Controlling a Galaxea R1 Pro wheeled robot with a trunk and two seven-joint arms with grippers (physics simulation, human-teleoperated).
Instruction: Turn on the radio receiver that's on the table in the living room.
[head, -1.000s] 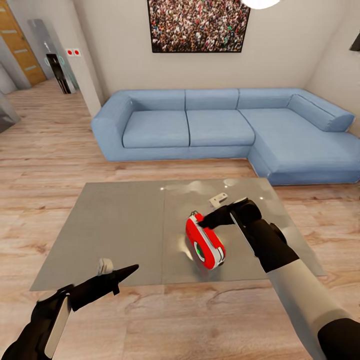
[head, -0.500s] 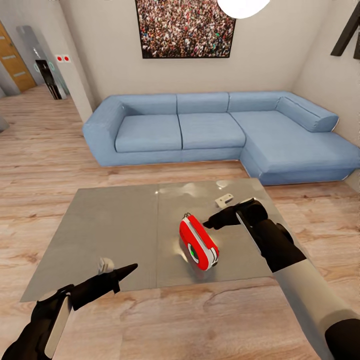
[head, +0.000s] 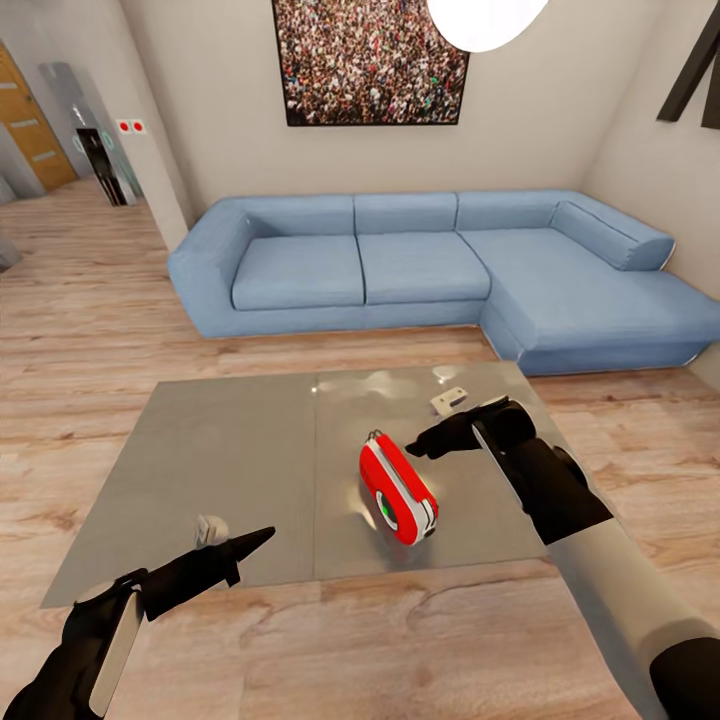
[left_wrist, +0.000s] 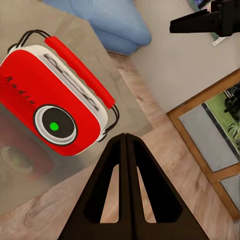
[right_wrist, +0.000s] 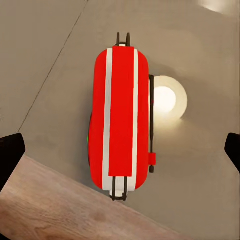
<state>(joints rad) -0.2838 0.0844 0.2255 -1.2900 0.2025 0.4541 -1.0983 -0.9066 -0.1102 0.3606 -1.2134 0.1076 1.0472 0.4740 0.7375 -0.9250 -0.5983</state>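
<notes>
At the near left edge of the table (head: 230, 450), the left gripper (head: 248, 545) is hanging with its fingers pressed together, holding nothing. Right of it, the radio receiver (head: 398, 487) is standing on the grey top, its dial glowing green. Just beyond, the right gripper (head: 425, 444) is hovering above it with fingers spread wide and empty. A careless downward push risks tipping or sliding the radio on the glossy surface.

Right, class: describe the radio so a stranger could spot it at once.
In front of the blue sofa stands a low grey table. On its right panel sits the radio: glossy red with white trim, a round dial glowing green, unlike the small white items nearby.
</notes>
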